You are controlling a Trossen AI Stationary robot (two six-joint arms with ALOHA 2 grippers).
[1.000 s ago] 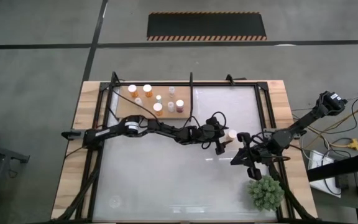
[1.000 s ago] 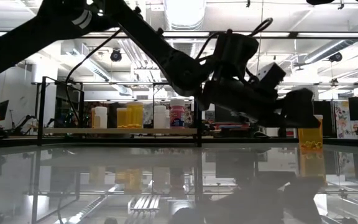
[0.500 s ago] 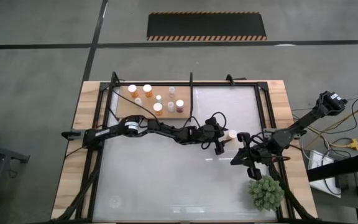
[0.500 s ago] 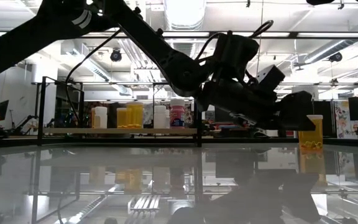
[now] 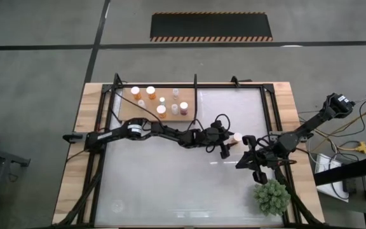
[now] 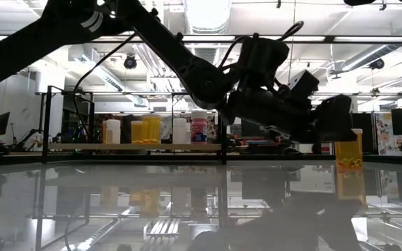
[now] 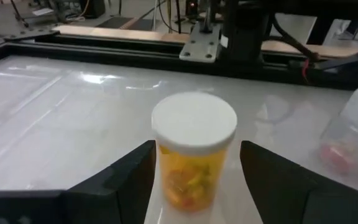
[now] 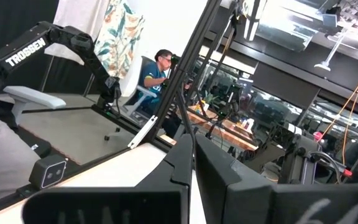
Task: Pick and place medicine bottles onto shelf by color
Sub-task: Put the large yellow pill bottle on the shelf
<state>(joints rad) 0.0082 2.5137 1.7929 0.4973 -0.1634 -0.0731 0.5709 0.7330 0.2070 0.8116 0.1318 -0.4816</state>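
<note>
A spiky green potted plant (image 5: 271, 196) is sitting at the near right corner of the glossy white tabletop (image 5: 170, 178), and a clear bottle with pinkish pills (image 7: 352, 134) is standing just beside the target. The pale wood shelf (image 5: 127, 109) is carrying bottles at the far left. An orange pill bottle with a white round cap (image 7: 193, 155) is standing upright between the left gripper's (image 7: 194, 180) open fingers, apart from both. The right gripper (image 5: 254, 162) is waiting closed nearby.

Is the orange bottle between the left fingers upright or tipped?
Upright: the orange bottle stands on the table, white cap on top.
</note>
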